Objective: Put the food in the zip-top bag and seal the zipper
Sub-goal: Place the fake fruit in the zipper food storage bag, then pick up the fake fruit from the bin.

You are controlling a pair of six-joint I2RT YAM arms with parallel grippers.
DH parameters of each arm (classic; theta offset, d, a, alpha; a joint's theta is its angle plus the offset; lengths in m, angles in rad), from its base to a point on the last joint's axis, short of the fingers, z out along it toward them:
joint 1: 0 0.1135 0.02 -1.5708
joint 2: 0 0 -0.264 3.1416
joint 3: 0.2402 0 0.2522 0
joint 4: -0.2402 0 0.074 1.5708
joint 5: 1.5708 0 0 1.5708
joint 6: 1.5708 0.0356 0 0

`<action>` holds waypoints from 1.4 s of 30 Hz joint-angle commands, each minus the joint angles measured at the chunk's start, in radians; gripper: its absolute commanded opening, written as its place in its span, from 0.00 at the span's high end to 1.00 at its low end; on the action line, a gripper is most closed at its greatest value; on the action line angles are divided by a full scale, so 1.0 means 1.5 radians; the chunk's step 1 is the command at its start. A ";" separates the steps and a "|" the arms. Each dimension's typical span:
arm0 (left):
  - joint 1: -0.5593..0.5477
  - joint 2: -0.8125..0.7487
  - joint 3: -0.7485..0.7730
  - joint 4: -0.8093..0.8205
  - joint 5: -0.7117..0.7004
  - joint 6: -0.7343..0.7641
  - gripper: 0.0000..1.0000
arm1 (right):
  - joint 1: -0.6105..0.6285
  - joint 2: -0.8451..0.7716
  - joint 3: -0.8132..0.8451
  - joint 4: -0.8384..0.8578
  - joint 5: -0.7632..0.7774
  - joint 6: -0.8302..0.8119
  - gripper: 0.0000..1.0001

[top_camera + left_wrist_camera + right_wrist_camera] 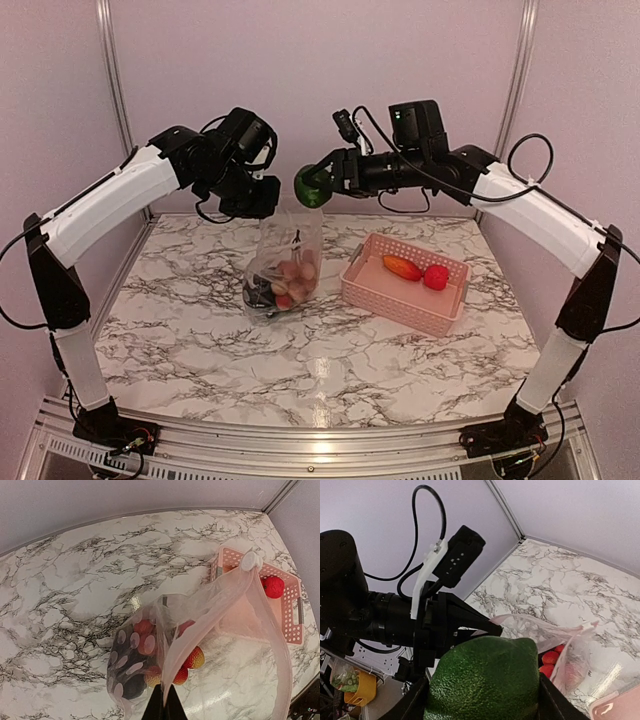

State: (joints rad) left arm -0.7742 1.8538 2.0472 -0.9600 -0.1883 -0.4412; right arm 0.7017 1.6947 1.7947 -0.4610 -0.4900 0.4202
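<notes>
Setting: Pale lilac walls are closing in a marble-patterned table point(190, 330), with both arms reaching in over its far half.
Left jaws: The left gripper point(163, 707) is clenching its jaws on the mouth edge point(210, 607) of the zip-top bag point(285, 255) and holding that edge up off the table.
Right jaws: The right gripper point(320, 184) is grasping the round green piece point(485, 677), with a finger pressing on each side. It is hovering high over the table, just right of the left gripper and over the bag's mouth.
Bag: It is hanging from the left gripper at the table's centre, with its lower part seeming to be resting on the marble and its mouth gaping open.
Inside the bag: Several red-pink berries point(194, 657) and the dark aubergine point(131, 685) are lying at the bottom.
Basket: The pink basket point(400, 306) is sitting just right of the bag, holding the orange-red mango shape point(402, 267) and one red berry point(435, 277).
Zipper: The mouth is standing open, so the zipper is not sealing anything yet. The strip itself is too faint to make out.
Cucumber: I am not finding it in any view.
Done: Judging from the contents, part of the food is already sitting in the bag.
In hand: The green piece is looking ready to be dropped into the mouth.
Left to do: The mango shape and the red berry are waiting in the basket, and after them the zipper is waiting to be pressed shut. By my estimate the loading is somewhat past halfway.
</notes>
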 commanded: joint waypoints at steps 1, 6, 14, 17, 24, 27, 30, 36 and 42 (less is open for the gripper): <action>0.011 -0.011 -0.011 0.017 0.013 -0.008 1.00 | 0.051 0.044 0.054 0.030 -0.008 -0.040 0.44; 0.023 -0.022 -0.014 0.019 0.016 -0.011 1.00 | 0.068 0.085 0.108 -0.035 0.073 -0.100 0.14; 0.031 -0.036 -0.040 0.029 0.020 -0.015 1.00 | 0.061 -0.002 0.062 -0.045 0.148 -0.154 0.03; 0.031 -0.035 -0.042 0.031 0.025 -0.011 1.00 | 0.043 -0.037 0.020 -0.047 0.191 -0.161 0.01; 0.038 -0.033 -0.043 0.034 0.033 -0.011 1.00 | -0.060 -0.089 -0.087 -0.084 0.240 -0.146 0.02; 0.039 -0.031 -0.044 0.035 0.042 -0.012 1.00 | -0.099 -0.085 -0.111 -0.144 0.291 -0.126 0.02; 0.040 -0.029 -0.045 0.039 0.046 -0.012 1.00 | -0.141 -0.079 -0.154 -0.181 0.315 -0.104 0.07; 0.041 -0.025 -0.048 0.043 0.063 -0.011 1.00 | -0.204 -0.089 -0.258 -0.192 0.347 -0.084 0.15; 0.041 -0.030 -0.058 0.047 0.071 -0.010 1.00 | -0.250 -0.071 -0.327 -0.184 0.368 -0.077 0.21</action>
State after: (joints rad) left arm -0.7197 1.8320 1.9778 -0.8997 -0.0998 -0.4572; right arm 0.3569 1.5707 1.3312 -0.7254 0.0120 0.2855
